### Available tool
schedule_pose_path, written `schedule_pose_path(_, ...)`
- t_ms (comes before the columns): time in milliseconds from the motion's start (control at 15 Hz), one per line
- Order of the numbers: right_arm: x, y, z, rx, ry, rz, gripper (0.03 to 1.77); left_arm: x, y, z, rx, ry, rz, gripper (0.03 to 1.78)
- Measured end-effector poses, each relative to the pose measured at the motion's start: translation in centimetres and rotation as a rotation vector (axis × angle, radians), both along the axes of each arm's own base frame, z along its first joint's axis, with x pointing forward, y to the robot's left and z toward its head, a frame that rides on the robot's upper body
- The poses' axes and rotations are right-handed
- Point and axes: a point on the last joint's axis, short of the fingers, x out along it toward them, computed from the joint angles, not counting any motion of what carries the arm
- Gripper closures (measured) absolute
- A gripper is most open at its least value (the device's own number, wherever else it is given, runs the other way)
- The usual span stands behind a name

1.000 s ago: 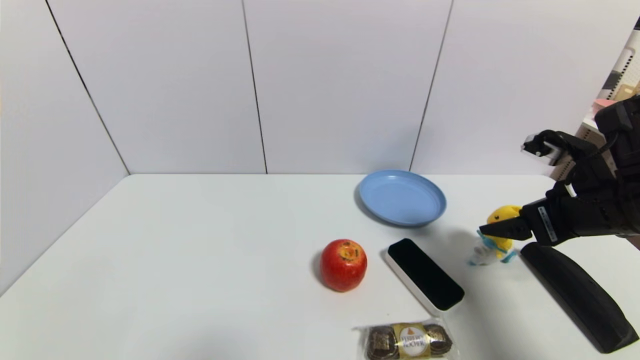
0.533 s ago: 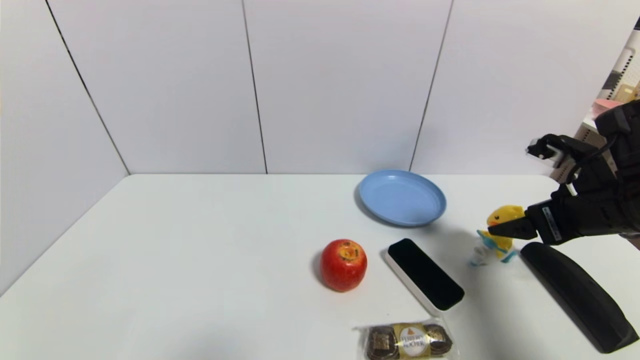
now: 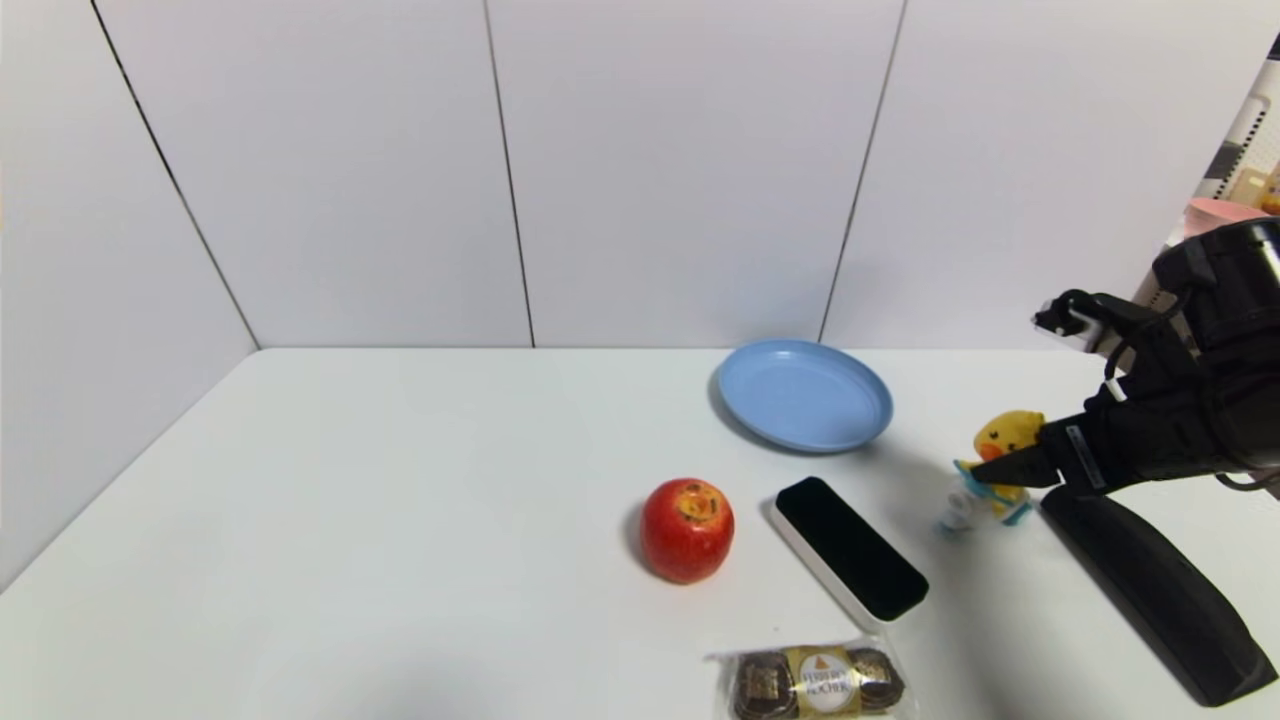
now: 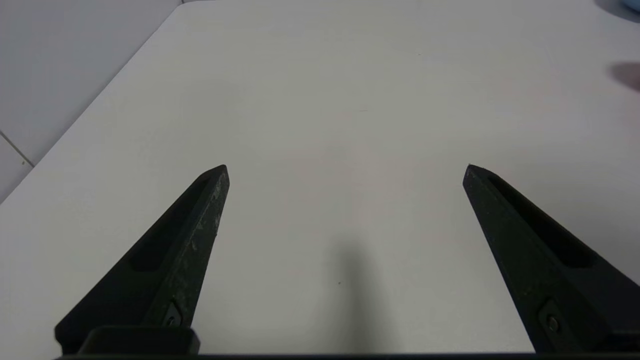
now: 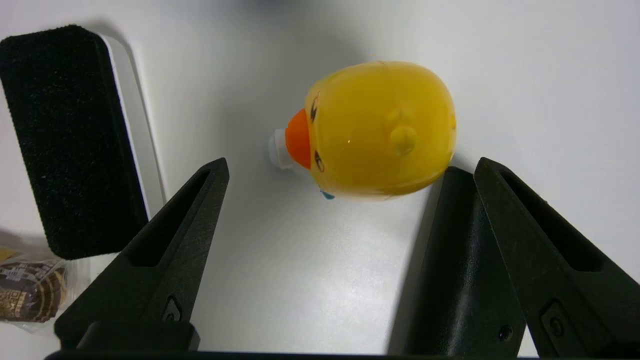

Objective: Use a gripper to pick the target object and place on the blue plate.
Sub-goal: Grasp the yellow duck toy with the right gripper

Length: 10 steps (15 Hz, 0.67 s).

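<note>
On the white table (image 3: 400, 520), toward its right side, the yellow duck toy (image 3: 1000, 470) stands untouched between the blue plate (image 3: 805, 395) and the long black case (image 3: 1150, 580), so the task is at its very start: nothing has been picked up and the plate lies bare. The right gripper (image 5: 350, 170) hangs just above and beside the duck with its jaws spread wide and nothing between them; in the right wrist view the duck's head sits just ahead of the two fingertips, not yet between them. What remains, by my reckoning, is nearly everything: bringing the fingers down around the toy, closing, lifting, carrying it over to the plate nearby and letting go. The duck has a smooth, glossy, rounded yellow head, an orange beak, a blue strap and a small white base, and it is slightly larger than the red apple (image 3: 686, 529). That rounded, shiny surface may slip in a pinch. The left gripper (image 4: 345, 170) is parked over bare table, jaws likewise wide and holding nothing.
</note>
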Motion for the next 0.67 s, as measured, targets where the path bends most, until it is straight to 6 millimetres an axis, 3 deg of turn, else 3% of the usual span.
schedule_pose_path(667, 2.5, 0.2, -1.0, 0.0, 0.033, 0.004, 0.1, 0.0, 0.0, 0.0, 0.0, 0.0, 0.0, 0.12)
